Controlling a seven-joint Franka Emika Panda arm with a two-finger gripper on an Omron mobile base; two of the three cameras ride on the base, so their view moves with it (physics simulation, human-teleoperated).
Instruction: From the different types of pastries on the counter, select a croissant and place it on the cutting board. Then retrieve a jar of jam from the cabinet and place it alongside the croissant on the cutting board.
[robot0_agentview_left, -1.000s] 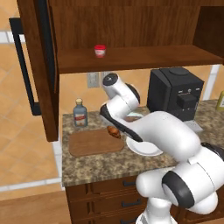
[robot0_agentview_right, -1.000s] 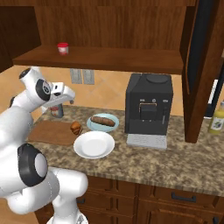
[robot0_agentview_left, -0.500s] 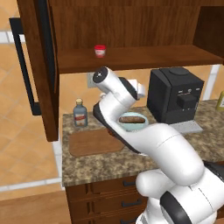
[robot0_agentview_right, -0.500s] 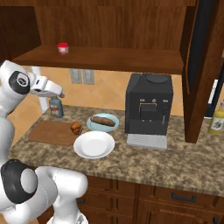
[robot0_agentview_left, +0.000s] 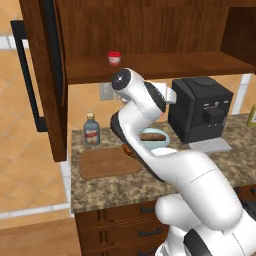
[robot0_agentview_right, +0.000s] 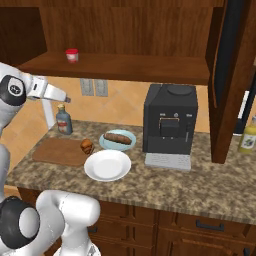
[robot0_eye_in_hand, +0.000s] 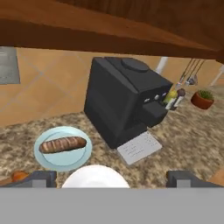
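Above the counter (robot0_agentview_right: 200, 185), between the worktop and the cabinet (robot0_agentview_right: 125, 30) shelf, I saw my pincer (robot0_eye_in_hand: 112, 177) spread wide and holding nothing. Its fingertips (robot0_eye_in_hand: 41, 178) touched no object. The croissant (robot0_agentview_right: 87, 146) lay at the right end of the cutting board (robot0_agentview_right: 57, 151), just beside the white plate (robot0_agentview_right: 107, 165). The long pastry (robot0_agentview_right: 118, 138) rested on a pale blue plate (robot0_agentview_right: 106, 143). The jar of jam (robot0_agentview_right: 72, 55) stood on the shelf; the coffee machine (robot0_agentview_right: 170, 125) was near.
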